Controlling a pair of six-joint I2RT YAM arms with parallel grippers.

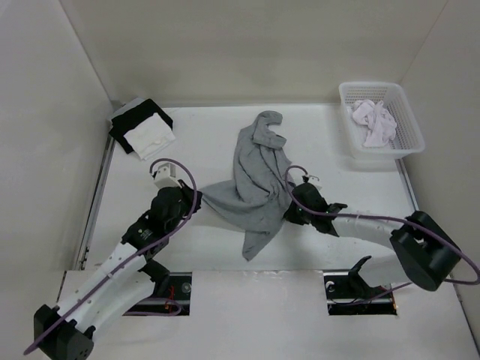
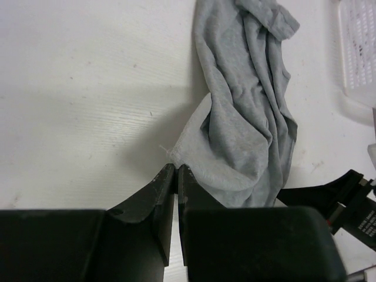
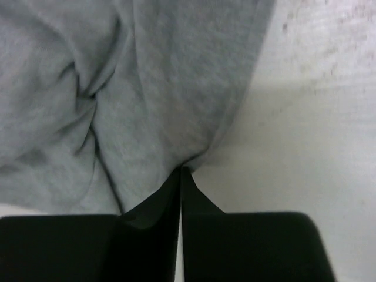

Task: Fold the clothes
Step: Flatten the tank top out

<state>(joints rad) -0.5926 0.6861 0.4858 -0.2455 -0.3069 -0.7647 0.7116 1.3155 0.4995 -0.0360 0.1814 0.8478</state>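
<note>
In the lower middle of the overhead view, the left gripper [image 1: 196,199] and right gripper [image 1: 288,213] were each pinched shut, the left on an edge of the grey shirt [image 1: 255,180] and the right just beside it. The shirt lay crumpled at the centre of the frame. Beyond it, a white basket [image 1: 348,120] sat at the upper right.

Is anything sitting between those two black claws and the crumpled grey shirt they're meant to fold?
Nothing visible. The left gripper is shut on an edge of the grey knit sleeveless shirt, and the right gripper is shut just beside it. The white plastic basket sits well aside, at the far right.
</note>
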